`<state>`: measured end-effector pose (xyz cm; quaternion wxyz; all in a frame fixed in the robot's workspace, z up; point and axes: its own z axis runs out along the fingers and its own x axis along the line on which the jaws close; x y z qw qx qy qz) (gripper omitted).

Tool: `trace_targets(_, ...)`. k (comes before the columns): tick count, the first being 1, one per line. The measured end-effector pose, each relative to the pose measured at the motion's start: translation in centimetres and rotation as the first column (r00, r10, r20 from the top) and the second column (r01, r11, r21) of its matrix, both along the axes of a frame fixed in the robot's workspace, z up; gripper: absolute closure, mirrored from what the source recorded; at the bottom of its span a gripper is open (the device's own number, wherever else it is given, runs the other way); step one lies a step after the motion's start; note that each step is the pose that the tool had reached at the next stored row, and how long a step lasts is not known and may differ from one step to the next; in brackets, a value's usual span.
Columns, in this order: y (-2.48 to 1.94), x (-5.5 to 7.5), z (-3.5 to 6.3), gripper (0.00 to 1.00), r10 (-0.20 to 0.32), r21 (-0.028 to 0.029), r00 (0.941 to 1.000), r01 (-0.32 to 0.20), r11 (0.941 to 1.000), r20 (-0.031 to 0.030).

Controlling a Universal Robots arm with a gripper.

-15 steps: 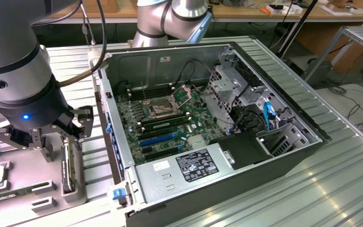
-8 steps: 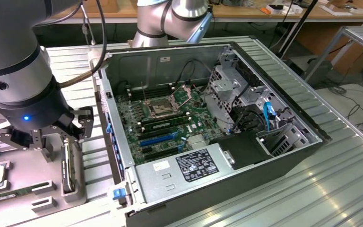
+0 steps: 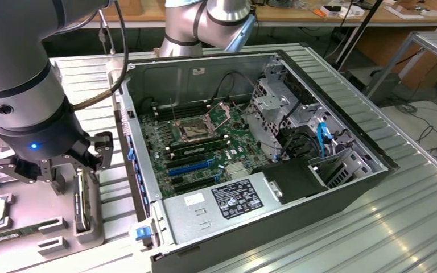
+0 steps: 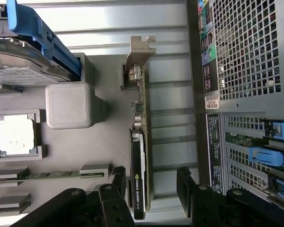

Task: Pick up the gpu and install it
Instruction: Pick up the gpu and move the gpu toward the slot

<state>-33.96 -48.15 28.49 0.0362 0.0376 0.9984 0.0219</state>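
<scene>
The gpu (image 4: 138, 161), a thin flat dark green board with a black face and silver metal end bracket, stands on its long edge in a grey slotted tray (image 4: 109, 142), on the exterior view's left of the open computer case (image 3: 173, 79).

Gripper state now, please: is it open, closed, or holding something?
Gripper: open, with one finger on each side of the gpu, holding nothing.
</scene>
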Motion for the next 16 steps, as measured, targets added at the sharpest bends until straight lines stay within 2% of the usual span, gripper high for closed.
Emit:
trace_targets(6, 0.00, 0.02, -0.05, 0.44, -0.001, 0.0004, 1.0000, 0.001, 1.0000, -0.0016)
trace_targets(7, 0.00, 0.05, -0.04, 0.44, -0.002, 0.0002, 1.0000, 0.002, 1.0000, -0.0062)
trace_targets(8, 0.00, 0.12, -0.03, 0.44, -0.004, 0.0000, 0.9998, 0.004, 1.0000, -0.0187)
trace_targets(9, 0.00, 0.18, -0.04, 0.44, -0.004, 0.0001, 0.9997, 0.004, 1.0000, -0.0254)
trace_targets(16, 0.00, 0.69, -0.10, 0.44, -0.007, -0.0002, 0.9984, 0.007, 1.0000, -0.0561)
